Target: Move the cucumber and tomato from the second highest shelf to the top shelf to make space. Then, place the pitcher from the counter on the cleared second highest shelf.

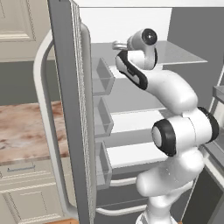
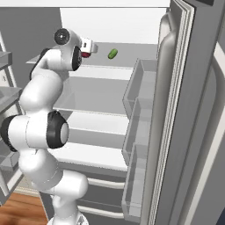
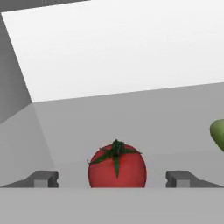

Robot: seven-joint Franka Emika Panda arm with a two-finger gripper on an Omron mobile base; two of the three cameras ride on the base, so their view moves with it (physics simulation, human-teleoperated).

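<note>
Sitting low in the middle of the hand view, the tomato [image 3: 117, 165] rested on the top shelf [image 3: 131, 127], between the two dark fingertips [image 3: 43, 179] of the claw [image 3: 111, 180], which stood wide apart with clear gaps on either side of the fruit, touching nothing. At the right edge of that view the cucumber [image 3: 217, 134] lay on the same shelf, near the tomato but apart from it; in the right base view it appeared as a small green oblong [image 2: 113, 53] in the upper middle of the frame, just right of the claw [image 2: 88, 48] and the red of the tomato [image 2: 85, 54]. The second highest shelf [image 2: 99, 94], below, looked bare. The tomato would probably be light, smooth-skinned and somewhat soft, so a firm squeeze could bruise it and its round shape could let it roll if nudged; the best hold seemed to be across its widest middle, below the stem tuft. The cucumber would likely be stiffer and was best pinched across its short width. With both pieces on the upper panel, the pitcher step appeared to remain, the marbled tabletop [image 1: 26, 131] showing at the left of the left base view.
</note>
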